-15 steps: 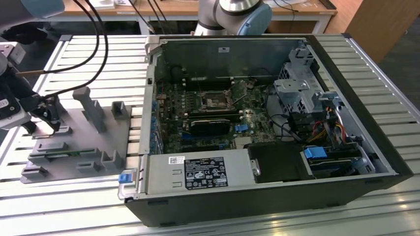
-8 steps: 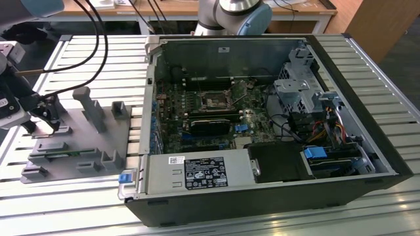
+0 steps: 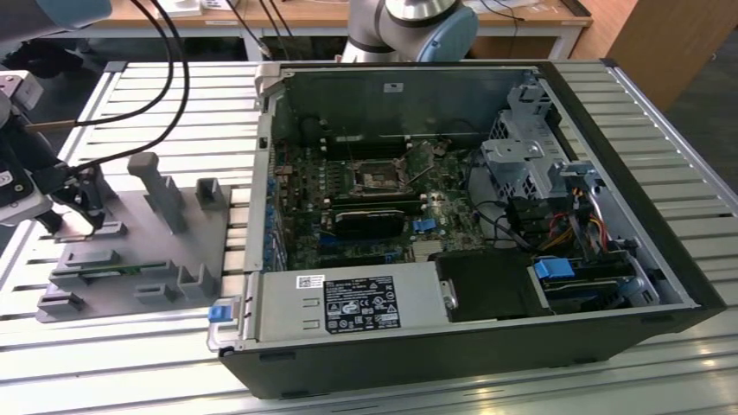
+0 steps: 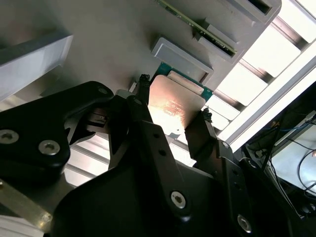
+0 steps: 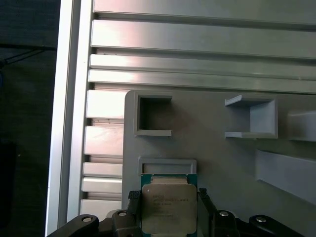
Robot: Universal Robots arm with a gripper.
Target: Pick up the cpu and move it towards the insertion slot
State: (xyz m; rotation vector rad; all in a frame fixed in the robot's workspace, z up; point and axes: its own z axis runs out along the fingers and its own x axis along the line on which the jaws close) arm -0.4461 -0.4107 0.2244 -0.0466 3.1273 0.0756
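In both wrist views the cpu [image 5: 167, 210] [image 4: 170, 111], a flat square chip with a silvery top and green edge, sits between my gripper's [image 5: 168, 197] [image 4: 174, 101] two black fingers [image 4: 143, 98], which press its opposite sides. It lies just over the grey fixture plate [image 5: 207, 148], beside a small raised bracket [image 5: 167, 164]. In the exterior view my gripper [image 3: 81, 212] hangs over that plate [image 3: 127, 259] at the exterior view's left. The insertion slot [image 3: 378, 177], a dark square socket with a metal frame, lies on the green board inside the open computer case, well off to the exterior view's right.
The grey plate carries upright posts [image 3: 155, 186] and pockets [image 5: 154, 116], plus a narrow green circuit strip [image 4: 197, 22]. The case wall [image 3: 268, 164] stands between plate and board. Black cables [image 3: 173, 78] hang over the slatted aluminium table [image 3: 173, 95]. A drive cage [image 3: 524, 164] fills the case's far side.
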